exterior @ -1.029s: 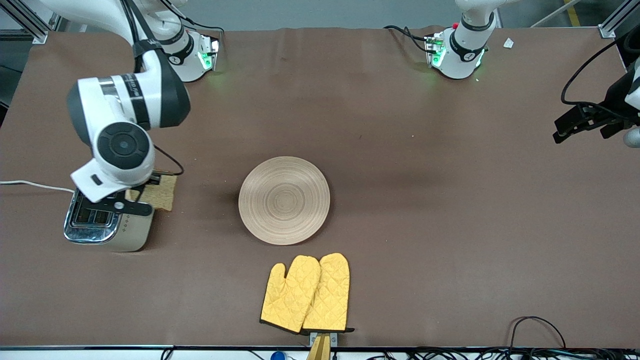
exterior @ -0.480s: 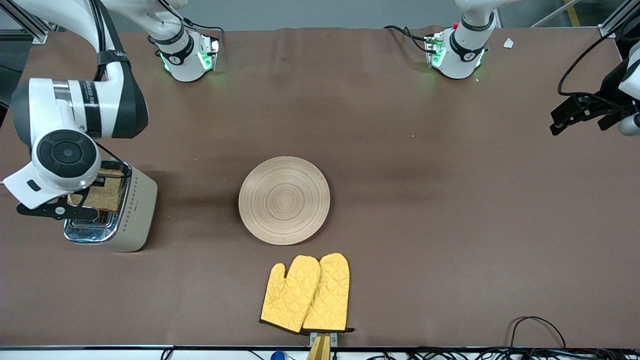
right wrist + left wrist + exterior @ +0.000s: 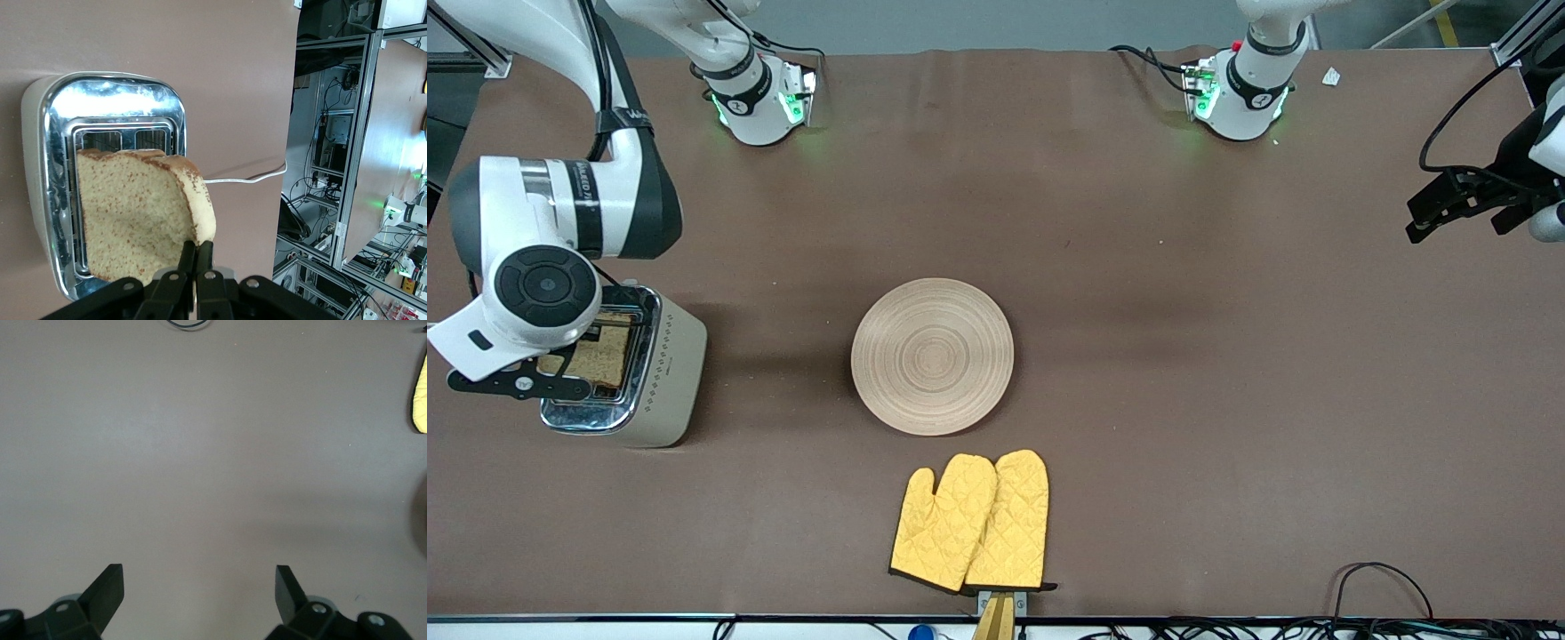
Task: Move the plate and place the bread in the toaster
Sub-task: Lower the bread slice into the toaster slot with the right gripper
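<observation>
The cream toaster (image 3: pixel 667 373) with a chrome top (image 3: pixel 113 100) stands at the right arm's end of the table. My right gripper (image 3: pixel 197 250) is shut on the crust edge of the bread (image 3: pixel 133 213). It holds the brown speckled slice (image 3: pixel 600 356) tilted just over the toaster's slots. The round wooden plate (image 3: pixel 932 356) lies at the table's middle with nothing on it. My left gripper (image 3: pixel 1449 209) waits over the left arm's end of the table, open (image 3: pixel 200 577) above bare brown surface.
Two yellow oven mitts (image 3: pixel 974 520) lie nearer the front camera than the plate, and one mitt's edge (image 3: pixel 420 393) shows in the left wrist view. The toaster's white cord (image 3: pixel 247 177) trails off the table's end. Black cables (image 3: pixel 1378 578) loop at the front edge.
My right arm carried the bread from beside the toaster to over its slots, then settled slightly lower. The left arm barely shifted. The plate has not moved.
</observation>
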Available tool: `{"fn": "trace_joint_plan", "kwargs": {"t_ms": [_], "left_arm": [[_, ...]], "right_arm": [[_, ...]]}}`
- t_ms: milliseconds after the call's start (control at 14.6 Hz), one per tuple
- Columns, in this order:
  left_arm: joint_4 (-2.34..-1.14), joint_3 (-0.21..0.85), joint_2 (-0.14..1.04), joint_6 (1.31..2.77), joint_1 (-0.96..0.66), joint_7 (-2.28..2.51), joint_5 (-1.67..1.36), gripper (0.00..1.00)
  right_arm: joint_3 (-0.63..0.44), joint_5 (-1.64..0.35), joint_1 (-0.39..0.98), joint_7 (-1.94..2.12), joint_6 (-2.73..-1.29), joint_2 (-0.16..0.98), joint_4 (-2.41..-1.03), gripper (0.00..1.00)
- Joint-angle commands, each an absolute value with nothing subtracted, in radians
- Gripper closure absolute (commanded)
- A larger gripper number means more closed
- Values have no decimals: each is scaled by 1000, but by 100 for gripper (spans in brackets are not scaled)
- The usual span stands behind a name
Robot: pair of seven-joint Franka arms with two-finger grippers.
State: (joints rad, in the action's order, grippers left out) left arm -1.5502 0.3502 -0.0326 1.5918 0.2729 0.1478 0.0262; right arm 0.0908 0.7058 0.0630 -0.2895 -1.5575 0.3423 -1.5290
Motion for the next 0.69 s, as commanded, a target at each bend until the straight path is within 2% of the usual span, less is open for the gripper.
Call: {"fn": "trace_joint_plan", "kwargs": {"t_ms": [0,618], "left_arm": [[-1575,348,-55,1611,281,135,-24,0],[-1575,347,-54,1611,281,133,-25,0]], "right_arm": [[84,729,55,-284,-1575,324,-1557,100],[52,729,55,-285,-1634,327,-1585,100]]}}
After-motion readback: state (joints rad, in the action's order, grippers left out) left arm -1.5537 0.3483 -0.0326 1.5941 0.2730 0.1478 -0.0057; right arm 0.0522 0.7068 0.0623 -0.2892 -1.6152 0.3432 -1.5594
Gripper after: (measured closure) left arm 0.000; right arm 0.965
